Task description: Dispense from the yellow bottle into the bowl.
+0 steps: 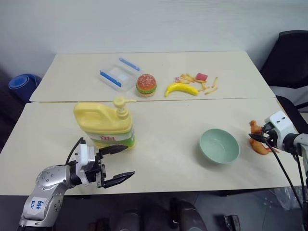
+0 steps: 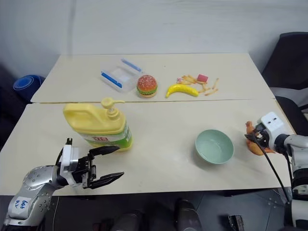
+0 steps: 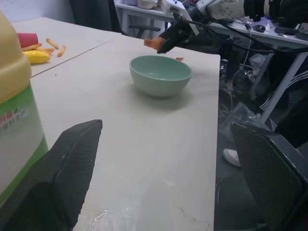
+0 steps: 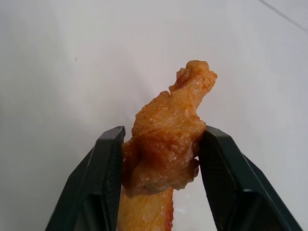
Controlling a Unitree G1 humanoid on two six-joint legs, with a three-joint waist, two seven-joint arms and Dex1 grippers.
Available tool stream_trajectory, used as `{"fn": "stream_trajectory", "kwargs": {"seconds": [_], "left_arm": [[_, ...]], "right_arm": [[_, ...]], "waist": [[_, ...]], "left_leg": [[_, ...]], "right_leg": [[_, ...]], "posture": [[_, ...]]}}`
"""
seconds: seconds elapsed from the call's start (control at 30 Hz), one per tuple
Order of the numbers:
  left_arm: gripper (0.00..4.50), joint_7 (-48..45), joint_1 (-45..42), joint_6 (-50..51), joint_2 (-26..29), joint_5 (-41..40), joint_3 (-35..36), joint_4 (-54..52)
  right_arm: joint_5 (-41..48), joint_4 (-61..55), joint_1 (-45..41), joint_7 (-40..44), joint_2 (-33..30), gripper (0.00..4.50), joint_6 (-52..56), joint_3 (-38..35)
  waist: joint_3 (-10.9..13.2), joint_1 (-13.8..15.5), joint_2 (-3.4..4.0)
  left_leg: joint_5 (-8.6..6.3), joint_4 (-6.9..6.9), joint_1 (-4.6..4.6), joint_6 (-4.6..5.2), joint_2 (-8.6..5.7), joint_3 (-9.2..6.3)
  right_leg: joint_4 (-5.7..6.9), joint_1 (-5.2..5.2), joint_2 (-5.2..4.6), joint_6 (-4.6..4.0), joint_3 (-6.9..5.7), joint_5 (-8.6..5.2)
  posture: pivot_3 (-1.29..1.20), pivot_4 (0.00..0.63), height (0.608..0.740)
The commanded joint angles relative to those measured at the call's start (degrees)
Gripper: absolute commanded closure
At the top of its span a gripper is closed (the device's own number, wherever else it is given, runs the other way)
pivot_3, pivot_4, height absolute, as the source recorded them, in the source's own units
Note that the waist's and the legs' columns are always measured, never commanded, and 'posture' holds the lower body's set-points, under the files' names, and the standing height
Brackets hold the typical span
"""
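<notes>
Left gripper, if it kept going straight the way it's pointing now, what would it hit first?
Probably the round pale mint-green bowl: the left gripper, open, points level across bare table toward it. The large yellow plastic pump bottle sits just beside that line, so depth leaves some doubt.

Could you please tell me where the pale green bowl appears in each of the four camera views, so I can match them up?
Left eye view: the bowl sits right of centre, toward the table's near edge.
Right eye view: right of centre again.
Left wrist view: upper middle, beyond the yellow bottle.
Right wrist view: not in it.
Shared landmark: the toy chicken drumstick in the right pincer, just beyond the bowl.
</notes>
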Motion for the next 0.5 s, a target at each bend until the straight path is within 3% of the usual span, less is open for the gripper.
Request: {"fn": "stream_trajectory", "kwargs": {"seconds": [0.03,0.13,0.3,0.4,0.5], "left_arm": [[0.0,-1.2,-0.81,-1.18,0.66,0.0,0.61,0.55],[0.0,-1.79,-1.26,-0.77,1.66,-0.4,1.78,1.58],[0.0,-3.49,-0.44,-0.89,3.41,-0.95,3.79,3.54],[0.0,-4.33,-0.39,-1.8,3.48,-0.23,3.97,4.83],[0.0,-4.38,-0.81,-2.25,3.03,0.29,3.7,5.59]], "right_arm": [[1.02,1.85,-0.61,2.17,-0.27,0.94,-5.09,-1.69],[3.97,-1.79,2.53,5.31,-2.63,0.02,-7.48,-4.72],[18.63,-34.97,21.14,18.15,-6.01,0.02,5.58,-11.47],[25.41,-56.43,31.79,14.87,-3.25,0.02,14.84,-11.91],[23.15,-64.89,36.23,9.81,0.03,0.02,16.29,-8.58]], "waist": [[0.03,0.0,0.07],[0.03,0.05,0.11],[0.05,1.6,0.25],[0.06,2.09,0.19],[0.03,2.32,0.09]], "left_leg": [[0.0,0.0,0.0,-0.02,0.0,0.0],[0.01,0.03,0.09,-0.03,-0.01,-0.11],[-0.03,0.02,-0.06,-0.11,0.03,-0.47],[-0.06,0.03,0.03,-0.13,0.03,-0.51],[-0.19,0.03,0.04,-0.23,0.05,-0.54]], "right_leg": [[0.02,-0.01,0.0,0.0,0.05,0.0],[0.19,-0.08,-0.04,0.01,0.08,0.01],[-0.05,-0.06,-0.05,0.01,-0.15,0.01],[-0.22,0.07,-0.1,0.01,-0.15,0.0],[-0.14,0.06,-0.13,-0.04,-0.11,-0.02]], "posture": [[0.0,0.15,0.74],[0.0,0.15,0.74],[0.0,0.15,0.74],[0.0,0.15,0.74],[0.0,0.15,0.74]]}}
